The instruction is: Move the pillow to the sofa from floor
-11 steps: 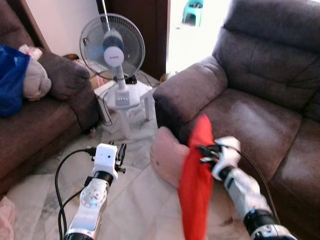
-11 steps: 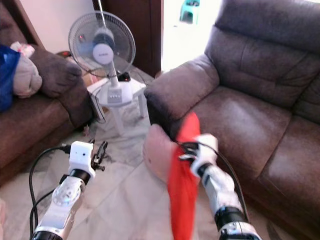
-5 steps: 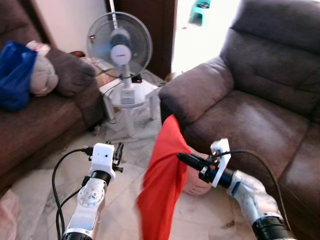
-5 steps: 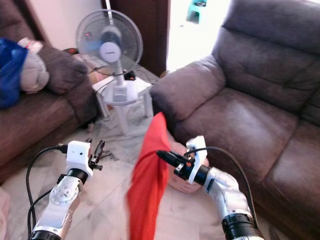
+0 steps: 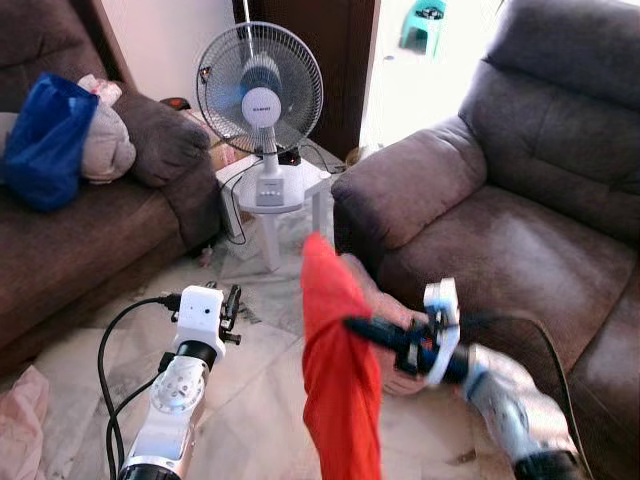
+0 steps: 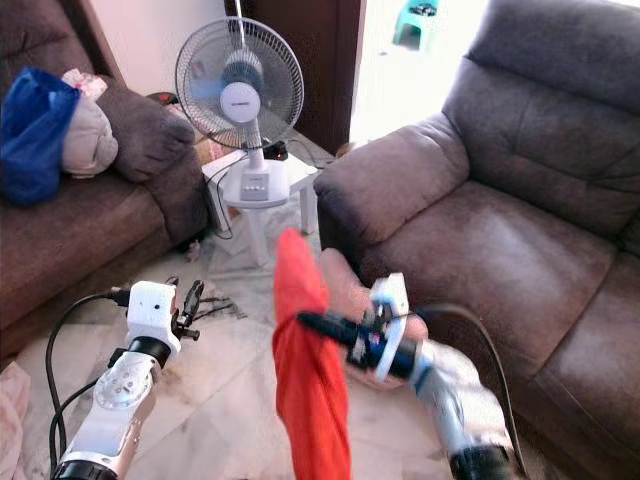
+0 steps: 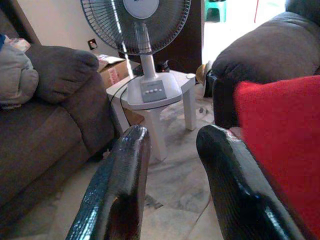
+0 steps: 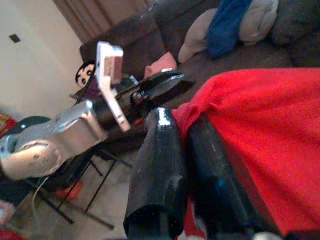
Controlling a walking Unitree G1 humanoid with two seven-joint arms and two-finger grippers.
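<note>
Right gripper (image 5: 352, 324): held out low in front of the sofa, fingers (image 8: 160, 165) clamped on a red cloth.
Red cloth (image 5: 340, 385): pinched near its top and hung down in a long fold toward the floor; part of the pillow is hidden behind it.
Pillow (image 6: 348, 290): pale pink, seen just behind the cloth and the right gripper, low against the front of the sofa below the armrest; whether it is touched by the gripper cannot be told.
Sofa (image 5: 500, 220): brown, at the right, its seat bare.
Left gripper (image 5: 231, 305): raised over the floor left of the cloth, fingers (image 7: 125, 175) parted with nothing between them, pointed toward the fan.
Floor (image 5: 260, 380): pale marble tile, between the two sofas.
Fan (image 5: 260, 90): white, stood on a small white stool (image 5: 290, 195) beyond the grippers, by the sofa's armrest.
Second sofa (image 5: 90, 240): brown, at the left, with a blue bag (image 5: 40, 140) and a grey bundle (image 5: 105, 150) laid near its armrest.
Pink fabric (image 5: 20, 430): seen at the floor's near left edge.
</note>
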